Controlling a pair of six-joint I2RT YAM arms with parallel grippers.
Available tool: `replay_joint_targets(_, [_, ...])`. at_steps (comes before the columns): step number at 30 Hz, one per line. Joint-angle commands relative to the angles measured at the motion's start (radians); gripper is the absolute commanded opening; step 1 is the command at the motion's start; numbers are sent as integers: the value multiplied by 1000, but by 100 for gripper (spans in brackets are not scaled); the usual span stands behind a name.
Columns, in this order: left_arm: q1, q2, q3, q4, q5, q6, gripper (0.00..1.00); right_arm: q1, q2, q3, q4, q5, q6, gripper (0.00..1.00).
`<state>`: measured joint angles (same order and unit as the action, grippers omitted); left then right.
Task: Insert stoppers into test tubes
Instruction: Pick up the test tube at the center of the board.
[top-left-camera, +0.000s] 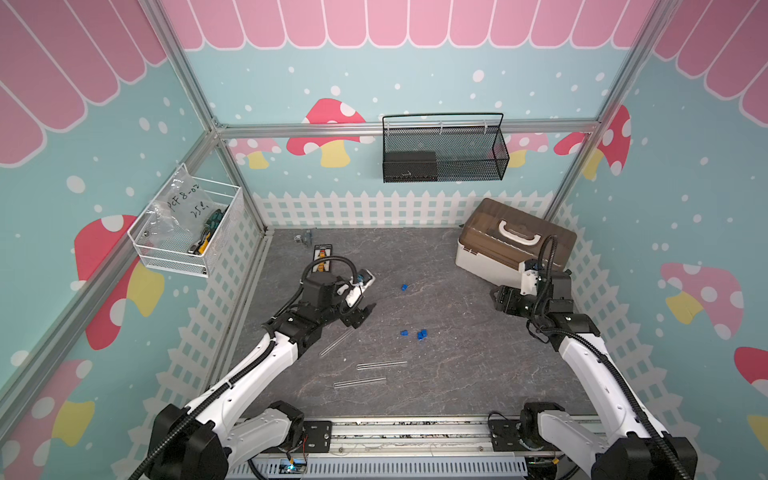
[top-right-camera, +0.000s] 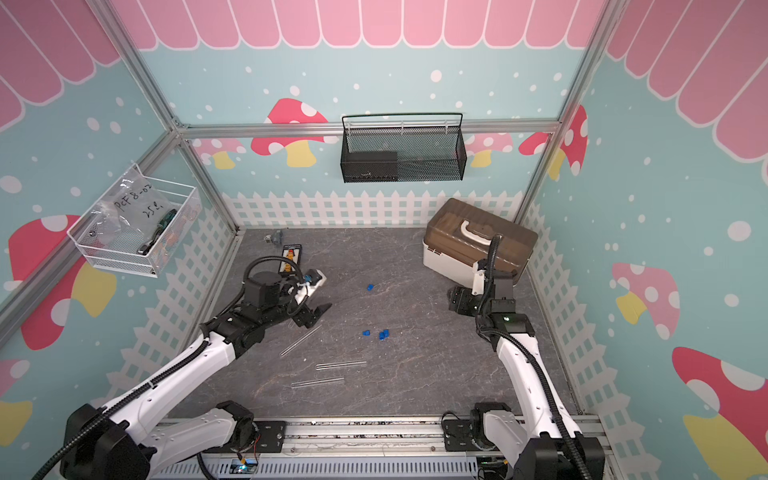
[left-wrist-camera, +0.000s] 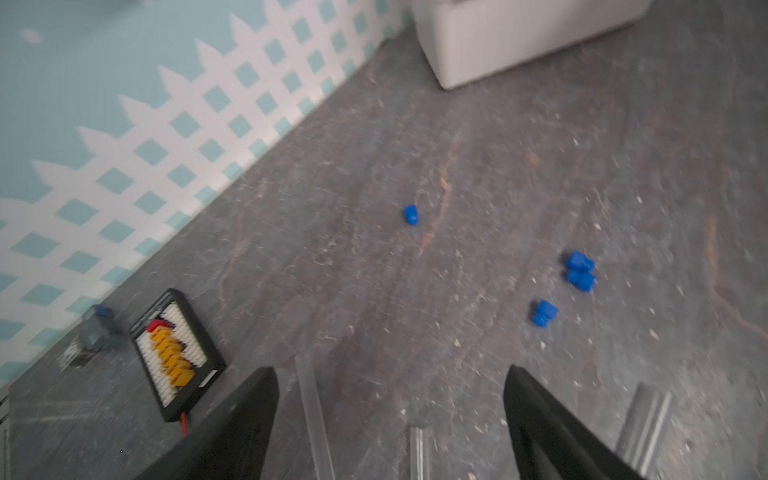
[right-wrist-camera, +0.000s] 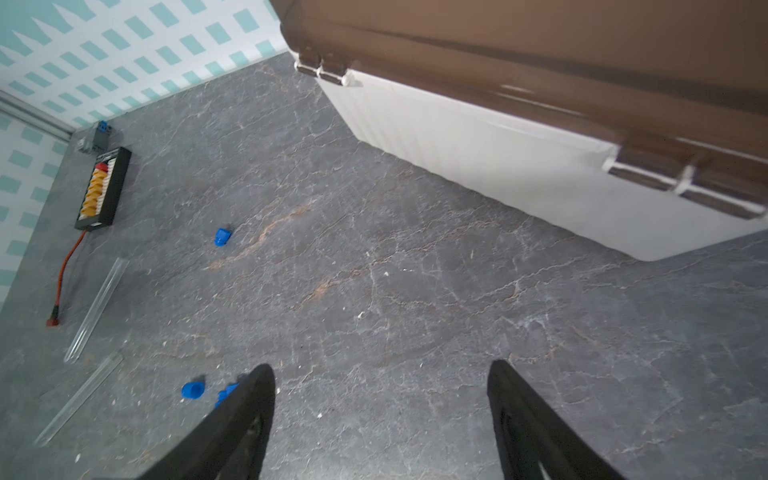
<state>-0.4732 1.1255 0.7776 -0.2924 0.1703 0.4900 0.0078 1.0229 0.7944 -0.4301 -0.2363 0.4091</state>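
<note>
Three clear test tubes lie flat on the grey floor: one slanted (top-left-camera: 336, 343) just in front of my left gripper (top-left-camera: 360, 316), two nearer the front (top-left-camera: 381, 364) (top-left-camera: 359, 381). One blue stopper (top-left-camera: 404, 286) lies alone in the middle, and a cluster of stoppers (top-left-camera: 415, 333) lies closer in. The left gripper (left-wrist-camera: 390, 370) is open and empty, with a tube end (left-wrist-camera: 311, 407) between its fingers' lines. My right gripper (top-left-camera: 496, 301) hovers by the box, also open and empty (right-wrist-camera: 381, 365).
A white box with a brown lid (top-left-camera: 515, 245) stands at the back right, close behind the right arm. A black connector board (top-left-camera: 323, 257) with a red lead and a small grey part (top-left-camera: 303, 237) lie at the back left. Wire baskets hang on the walls.
</note>
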Motion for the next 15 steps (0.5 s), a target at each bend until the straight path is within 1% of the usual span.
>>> replay_joint_targets(1, [-61, 28, 26, -143, -56, 160, 89, 9, -15, 32, -97, -57, 10, 79])
replay_joint_targets(5, [-128, 64, 37, -151, -33, 186, 87, 11, -17, 47, -132, -63, 4, 79])
replay_joint_targets(8, [-182, 115, 62, -168, -47, 204, 86, 12, -21, 42, -141, -64, 4, 79])
replay_joint_targets(15, [-252, 285, 176, -282, -41, 250, 79, 12, -17, 33, -143, -63, 7, 78])
